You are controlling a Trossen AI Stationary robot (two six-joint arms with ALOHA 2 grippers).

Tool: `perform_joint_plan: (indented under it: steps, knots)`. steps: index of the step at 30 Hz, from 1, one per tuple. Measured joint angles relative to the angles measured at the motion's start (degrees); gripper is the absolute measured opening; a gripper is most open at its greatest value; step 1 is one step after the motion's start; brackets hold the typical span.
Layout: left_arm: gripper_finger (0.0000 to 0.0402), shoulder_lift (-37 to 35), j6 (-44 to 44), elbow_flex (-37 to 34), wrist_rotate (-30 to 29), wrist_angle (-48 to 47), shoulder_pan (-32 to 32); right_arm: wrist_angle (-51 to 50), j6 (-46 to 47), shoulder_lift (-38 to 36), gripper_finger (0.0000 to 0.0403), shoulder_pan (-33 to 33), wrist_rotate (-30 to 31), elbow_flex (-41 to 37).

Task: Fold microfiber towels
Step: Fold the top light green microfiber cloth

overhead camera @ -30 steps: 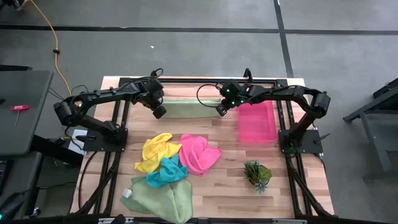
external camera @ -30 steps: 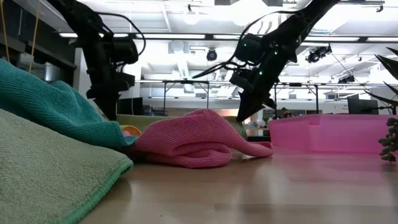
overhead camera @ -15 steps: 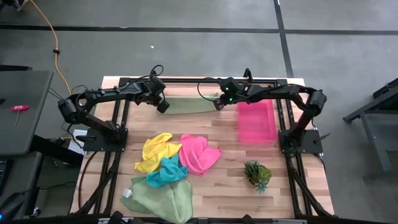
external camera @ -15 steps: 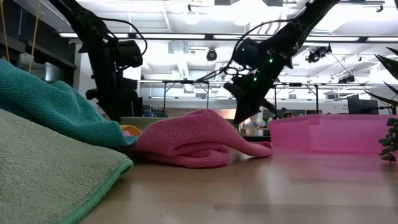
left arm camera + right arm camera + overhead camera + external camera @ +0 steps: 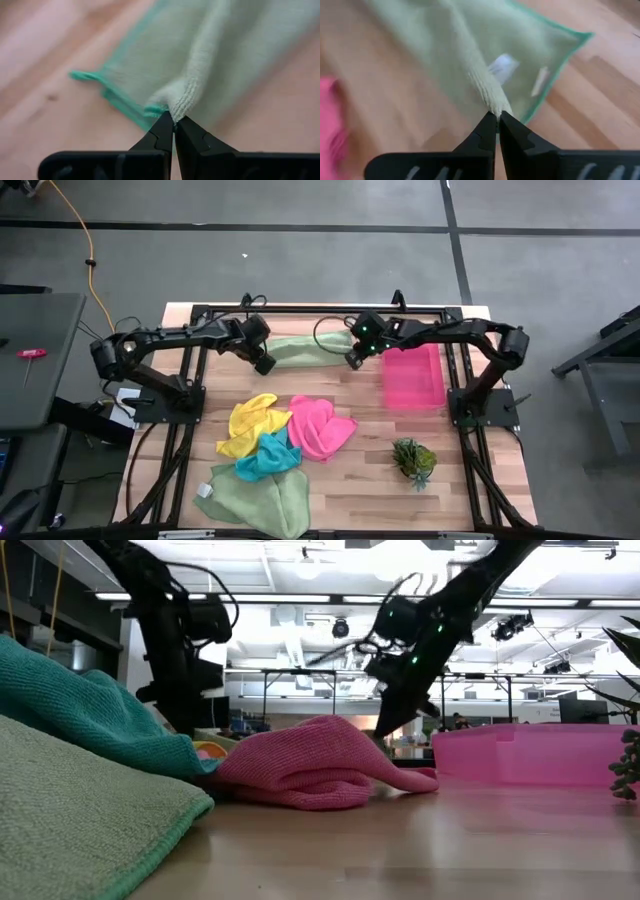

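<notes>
A pale green microfiber towel (image 5: pixel 305 348) is stretched out at the table's far middle between my two grippers. My left gripper (image 5: pixel 265 365) is shut on its left end, my right gripper (image 5: pixel 352 360) on its right end. A white label (image 5: pixel 502 65) shows on the cloth. Nearer the front lie a yellow towel (image 5: pixel 250 425), a hot pink towel (image 5: pixel 318 427), a teal towel (image 5: pixel 268 458) and a second pale green towel (image 5: pixel 255 498), bunched together on the table. My left gripper pinches a small gathered fold (image 5: pixel 175 107) of the towel between its two fingertips, right by the teal-stitched hem. The fingers come steeply from above. A ridge of cloth runs away from the pinch. My right gripper pinches a gathered fold (image 5: pixel 496 107) near the hemmed edge between its fingertips, slanting down from above. A drawn ridge of cloth leads away from the fingers toward the label.
A pink plastic tray (image 5: pixel 412 375) stands just right of my right gripper. A small spiky green plant (image 5: pixel 413 460) sits at the near right. The black arm frames run along both table sides. Bare wood shows between the held towel and the pile.
Both grippers, shut on the towel, have swung toward the far edge and come back toward the near edge, carrying the towel's held edge with them. My left gripper has ended slightly farther right and has rolled a little.
</notes>
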Motion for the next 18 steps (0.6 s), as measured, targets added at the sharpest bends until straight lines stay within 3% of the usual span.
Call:
perform_joint_plan:
  steps: [10, 18]
  knots:
    - [0.0, -10.9, -10.9, 0.0, 1.0, -7.4, -18.0, -11.9, -3.2, -7.4, 0.0, 10.2, -1.6, 0.0]
    - [0.0, -11.7, -15.4, 0.0, -0.9, -13.8, -32.6, -18.1, 0.0, -7.5, 0.0, 18.1, -1.7, 0.0]
